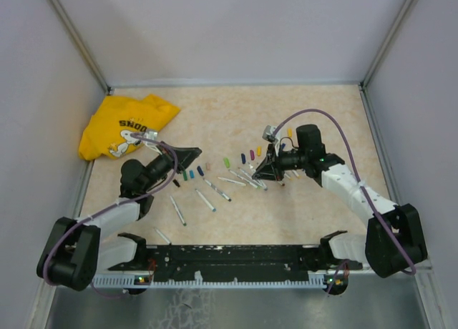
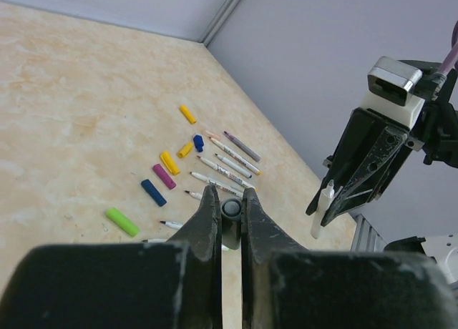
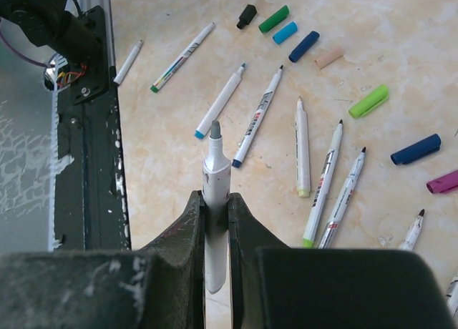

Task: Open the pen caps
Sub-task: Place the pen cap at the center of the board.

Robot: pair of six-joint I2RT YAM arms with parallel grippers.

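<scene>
Left gripper [image 2: 229,193]: I see it clenched on a grey pen cap [image 2: 231,210], held above the surface [image 2: 71,93] | Right gripper [image 3: 215,200]: clamped around an uncapped grey-tipped pen [image 3: 215,168] | Loose caps [image 2: 153,192]: green, blue, purple and yellow, lying on the surface beside the bare pens [image 2: 230,161]

Beige speckled tabletop [image 1: 286,114] sitting under soft, even light. Pale grey panel walls [image 1: 236,28] closing in the back and both sides, metal corner posts [image 1: 75,39] rising. Yellow Snoopy T-shirt [image 1: 122,125] lying crumpled far left. Black rail [image 1: 236,256] running along near edge.
</scene>
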